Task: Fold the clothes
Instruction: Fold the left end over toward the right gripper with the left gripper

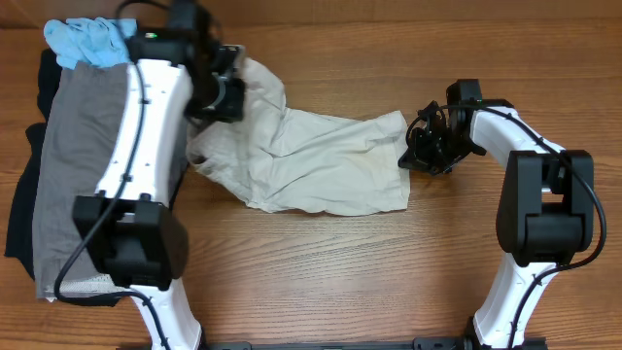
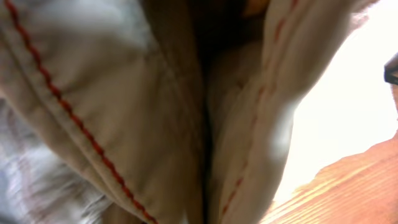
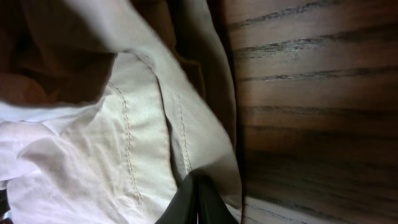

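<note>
Red-stitched cream twill trousers [image 2: 124, 112] sit pinched in the left gripper [image 1: 222, 95]. Right gripper [image 1: 421, 151] has its closed jaws pinching their rumpled edge.

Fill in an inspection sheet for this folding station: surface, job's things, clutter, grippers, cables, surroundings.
Surface: wooden table, brown grain showing.
Job's things: cream trousers lie crumpled across the middle. At the left edge, a grey garment lies over a black garment, with a light-blue piece at the far end.
Clutter: nothing seen.
Grippers: left gripper shut on the trousers' left end; right gripper shut on their right end.
Cables: a black cable runs along the left arm; another loops beside the right arm.
Surroundings: nothing seen beyond the table.
</note>
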Action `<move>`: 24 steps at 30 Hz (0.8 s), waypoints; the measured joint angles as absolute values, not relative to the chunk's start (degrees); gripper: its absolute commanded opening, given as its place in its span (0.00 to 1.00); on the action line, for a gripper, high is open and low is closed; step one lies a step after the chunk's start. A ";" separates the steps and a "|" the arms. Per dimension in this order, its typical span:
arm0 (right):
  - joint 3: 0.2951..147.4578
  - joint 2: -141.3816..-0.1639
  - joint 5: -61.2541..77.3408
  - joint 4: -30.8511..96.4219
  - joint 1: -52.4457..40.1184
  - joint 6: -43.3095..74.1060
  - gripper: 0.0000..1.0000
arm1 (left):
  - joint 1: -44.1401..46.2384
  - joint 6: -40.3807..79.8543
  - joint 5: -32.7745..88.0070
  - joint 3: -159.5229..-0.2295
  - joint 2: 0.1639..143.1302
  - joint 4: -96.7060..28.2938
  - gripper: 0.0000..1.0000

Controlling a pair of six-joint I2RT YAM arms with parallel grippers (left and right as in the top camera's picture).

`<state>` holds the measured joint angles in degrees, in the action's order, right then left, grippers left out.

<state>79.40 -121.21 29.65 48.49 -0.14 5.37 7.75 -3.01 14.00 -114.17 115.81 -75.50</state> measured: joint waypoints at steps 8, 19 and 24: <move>79.11 -121.12 30.00 48.14 -0.08 5.80 0.04 | 16.67 2.48 13.78 -114.17 115.81 -72.03 0.04; 79.11 -121.12 30.00 48.10 -0.08 5.96 0.04 | 28.45 10.41 13.41 -114.17 117.08 -63.59 0.04; 79.11 -121.12 30.02 48.12 -0.08 5.98 0.04 | 32.10 14.81 13.69 -114.17 122.13 -59.61 0.05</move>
